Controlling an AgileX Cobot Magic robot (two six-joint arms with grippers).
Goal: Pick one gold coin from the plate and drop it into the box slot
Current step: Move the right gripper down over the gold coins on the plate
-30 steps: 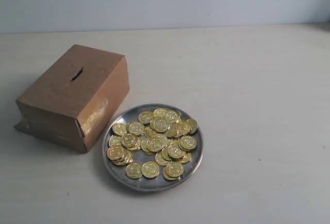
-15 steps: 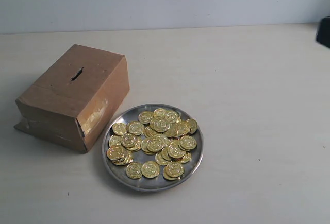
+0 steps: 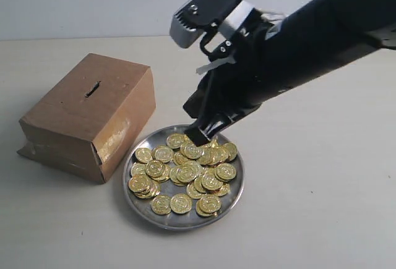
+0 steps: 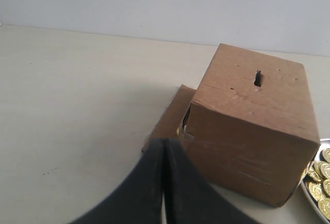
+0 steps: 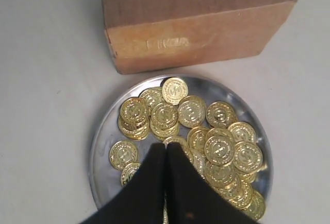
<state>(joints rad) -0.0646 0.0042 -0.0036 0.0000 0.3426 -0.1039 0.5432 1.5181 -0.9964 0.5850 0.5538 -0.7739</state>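
The shiny metal plate (image 3: pixel 237 185) holds a heap of gold coins (image 3: pixel 185 171) beside the brown cardboard box (image 3: pixel 86 117), whose dark slot (image 3: pixel 93 88) is on the top face. My right gripper (image 3: pixel 199 135) has come in from the upper right and hangs over the far part of the coin pile. In the right wrist view the right gripper (image 5: pixel 165 145) is shut, fingertips together above the coins (image 5: pixel 219 149) in the plate (image 5: pixel 102 131), with no coin between them. The left gripper (image 4: pixel 164 142) is shut and empty, well away from the box (image 4: pixel 247 126) and its slot (image 4: pixel 257 78).
The pale tabletop (image 3: pixel 309 207) spreads around the box and plate, with a light wall (image 3: pixel 93 3) behind. The black right arm (image 3: pixel 297 40) crosses the upper right of the exterior view. A loose cardboard flap (image 4: pixel 172 116) sticks out at the box's base.
The right arm, first out of view and then just at the right edge, has swept in over the plate. Box, plate and coins have not moved.
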